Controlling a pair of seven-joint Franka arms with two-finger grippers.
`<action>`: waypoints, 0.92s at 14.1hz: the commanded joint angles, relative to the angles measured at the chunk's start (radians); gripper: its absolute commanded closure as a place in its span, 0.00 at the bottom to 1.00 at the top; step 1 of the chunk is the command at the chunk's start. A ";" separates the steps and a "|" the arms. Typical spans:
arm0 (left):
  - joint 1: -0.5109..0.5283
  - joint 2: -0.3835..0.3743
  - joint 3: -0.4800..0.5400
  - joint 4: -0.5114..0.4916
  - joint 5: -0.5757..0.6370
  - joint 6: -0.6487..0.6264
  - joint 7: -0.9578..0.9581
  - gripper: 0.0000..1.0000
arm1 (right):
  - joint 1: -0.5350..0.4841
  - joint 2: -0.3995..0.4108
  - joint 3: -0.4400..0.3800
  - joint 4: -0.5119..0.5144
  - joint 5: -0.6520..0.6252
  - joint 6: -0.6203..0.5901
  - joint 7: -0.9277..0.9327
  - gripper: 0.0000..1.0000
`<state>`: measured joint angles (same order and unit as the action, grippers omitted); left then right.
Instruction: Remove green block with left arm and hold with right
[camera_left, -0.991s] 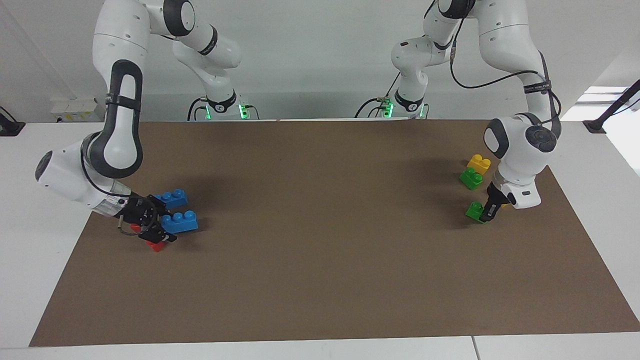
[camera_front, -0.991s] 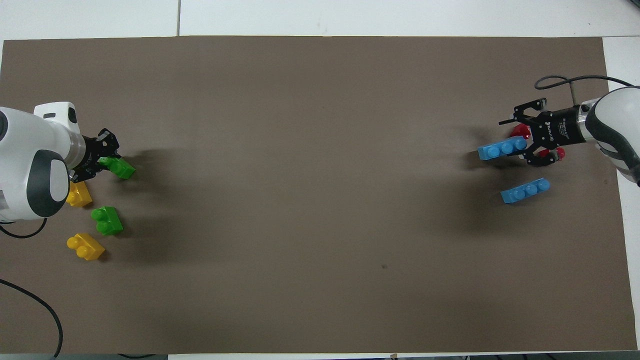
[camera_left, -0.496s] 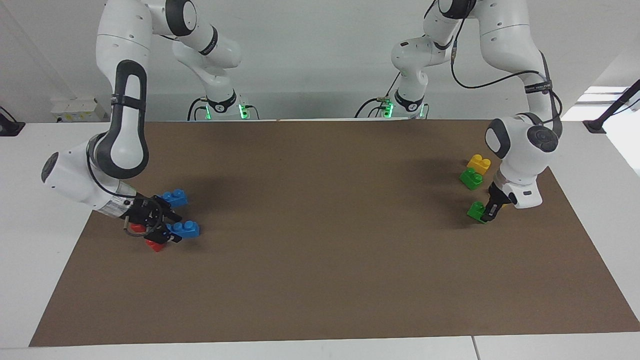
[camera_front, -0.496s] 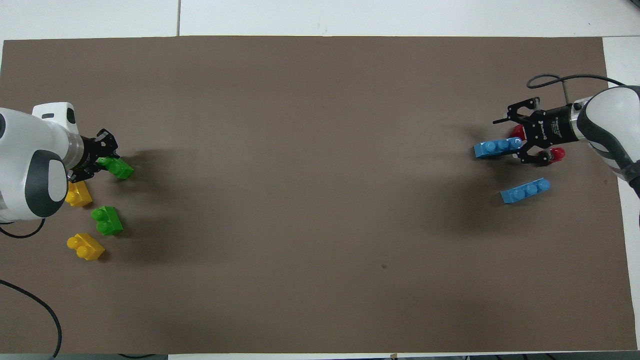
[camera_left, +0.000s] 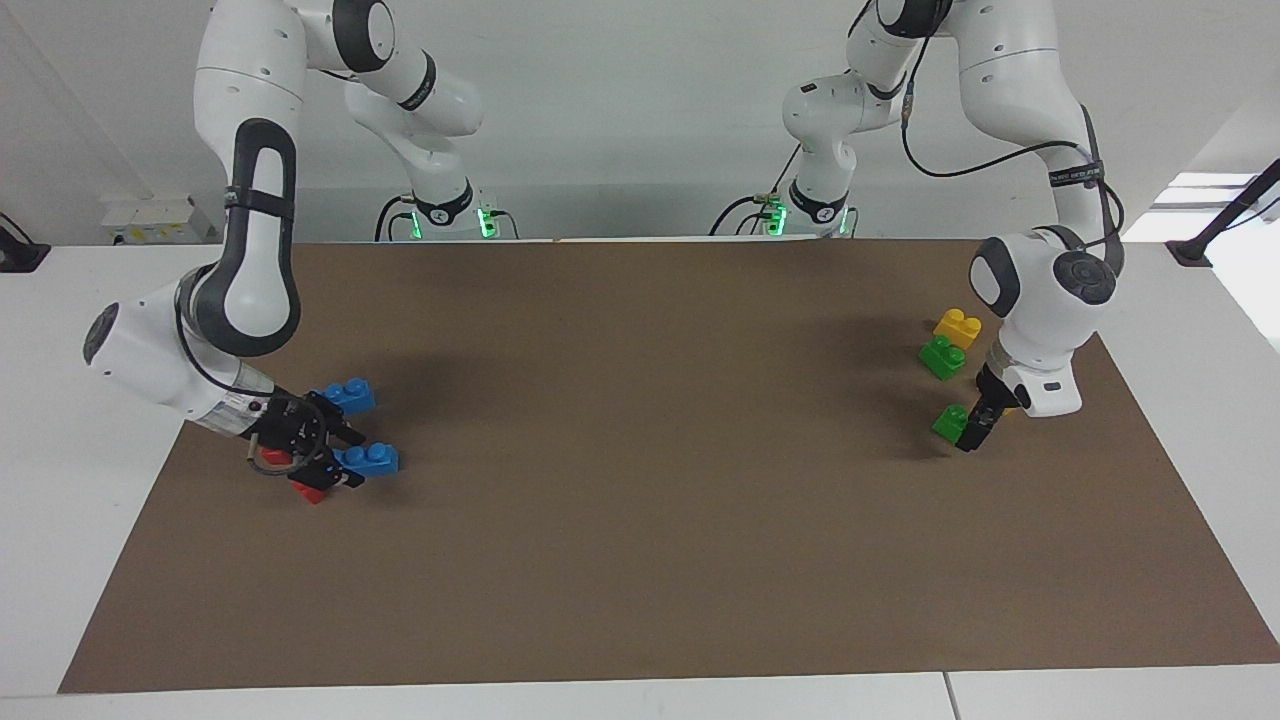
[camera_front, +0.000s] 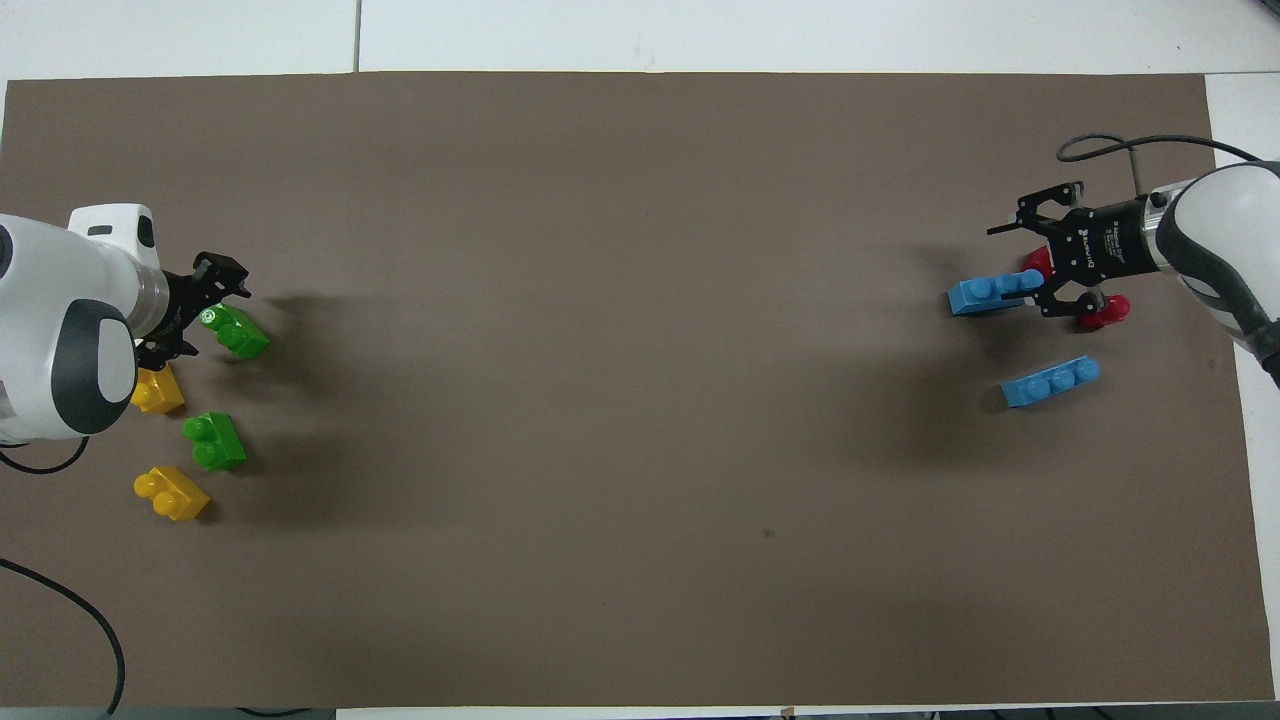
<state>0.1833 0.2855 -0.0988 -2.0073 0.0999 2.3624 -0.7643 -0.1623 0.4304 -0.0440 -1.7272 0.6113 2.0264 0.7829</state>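
Note:
One green block (camera_front: 240, 335) (camera_left: 948, 420) lies on the brown mat (camera_front: 640, 400) at the left arm's end. My left gripper (camera_front: 195, 312) (camera_left: 972, 428) is low at the block's end and open, a finger on either side of it, gripping nothing. A second green block (camera_front: 212, 441) (camera_left: 942, 356) sits nearer to the robots. At the right arm's end my right gripper (camera_front: 1042, 282) (camera_left: 330, 458) is open at the end of a blue brick (camera_front: 985, 293) (camera_left: 370, 458), low over red bricks (camera_front: 1105, 310) (camera_left: 312, 490).
Two yellow bricks (camera_front: 155, 388) (camera_front: 172, 492) lie beside the green ones; the facing view shows one yellow brick (camera_left: 957, 325). Another blue brick (camera_front: 1050, 380) (camera_left: 348, 396) lies nearer to the robots than the one at the right gripper. A black cable (camera_front: 60, 600) trails by the left arm.
My left gripper has opened and let go of the green block, which now rests on the mat. The right gripper has shifted slightly near the blue brick.

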 joint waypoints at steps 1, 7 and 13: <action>0.004 -0.029 -0.006 0.002 -0.003 -0.014 0.020 0.00 | 0.023 -0.036 0.006 0.026 -0.034 -0.043 0.042 0.18; -0.002 -0.078 -0.009 0.085 -0.003 -0.156 0.054 0.00 | 0.055 -0.105 0.009 0.089 -0.226 -0.133 -0.072 0.18; -0.019 -0.118 -0.016 0.251 0.000 -0.423 0.419 0.00 | 0.124 -0.255 0.009 0.136 -0.450 -0.238 -0.385 0.00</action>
<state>0.1795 0.1790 -0.1126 -1.8124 0.0998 2.0298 -0.4293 -0.0530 0.2396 -0.0358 -1.5862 0.2350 1.8235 0.5140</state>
